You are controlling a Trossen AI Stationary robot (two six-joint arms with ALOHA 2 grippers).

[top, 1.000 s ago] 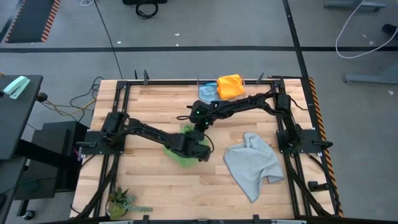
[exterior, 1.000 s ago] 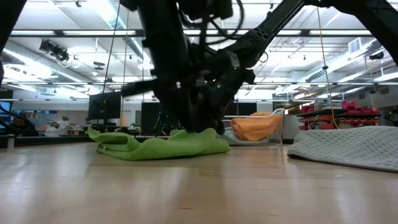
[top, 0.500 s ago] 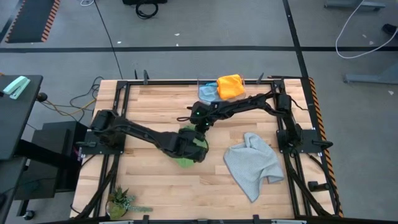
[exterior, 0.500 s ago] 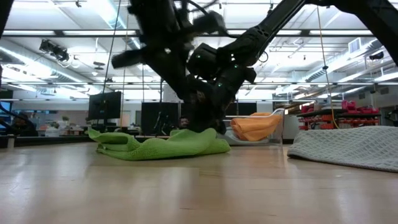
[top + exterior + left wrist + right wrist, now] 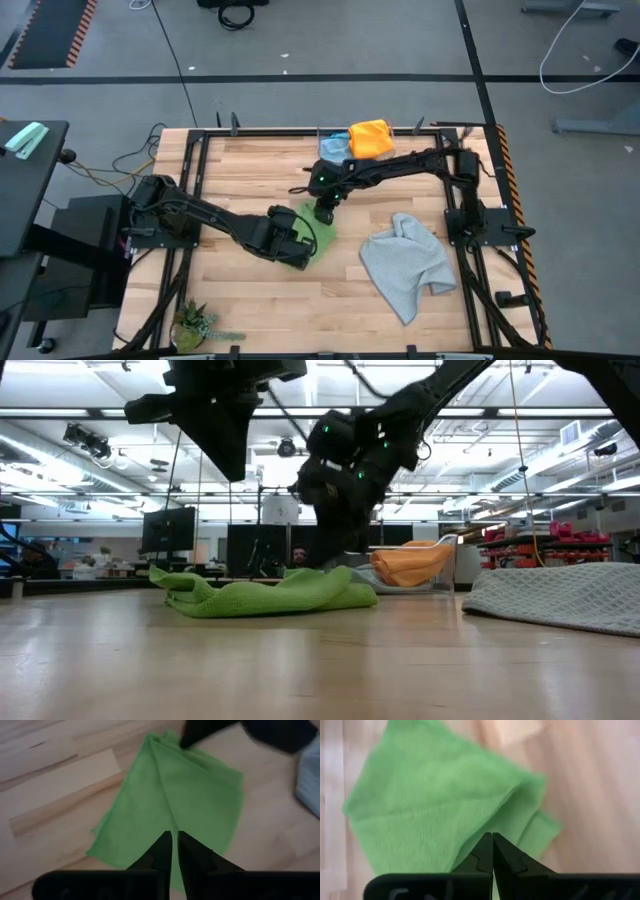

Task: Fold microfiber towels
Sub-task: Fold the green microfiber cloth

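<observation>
The bright green microfiber towel [image 5: 310, 232] lies in a folded, slightly rumpled heap near the middle of the pale wooden slatted desk [image 5: 240, 175]; in the low view it [image 5: 268, 594] rests flat on the boards with a thicker roll at one end.

A second ago the left tool [image 5: 296, 243] was down on the green cloth, with the left arm stretched well across it. Now that arm has drawn back toward its own side of the desk and the tool has risen off the cloth. In the left wrist view its two dark fingers [image 5: 163, 851] stand almost together with only a thin gap between them, and nothing is pinched; the green towel [image 5: 172, 807] lies spread beneath them.

The right tool [image 5: 323, 211] has hardly shifted: it hangs at the far edge of the green towel, just as before. In the right wrist view its fingers [image 5: 484, 851] are pressed together above the cloth [image 5: 440, 815]; whether they nip any fabric cannot be told.

The light grey microfiber towel [image 5: 405, 265] lies crumpled on the right part of the desk, well apart from the green one and unmoved. At the far edge, the yellow-orange towel [image 5: 371, 138] sits bunched beside the light blue towel [image 5: 333, 147], both where they were.
</observation>
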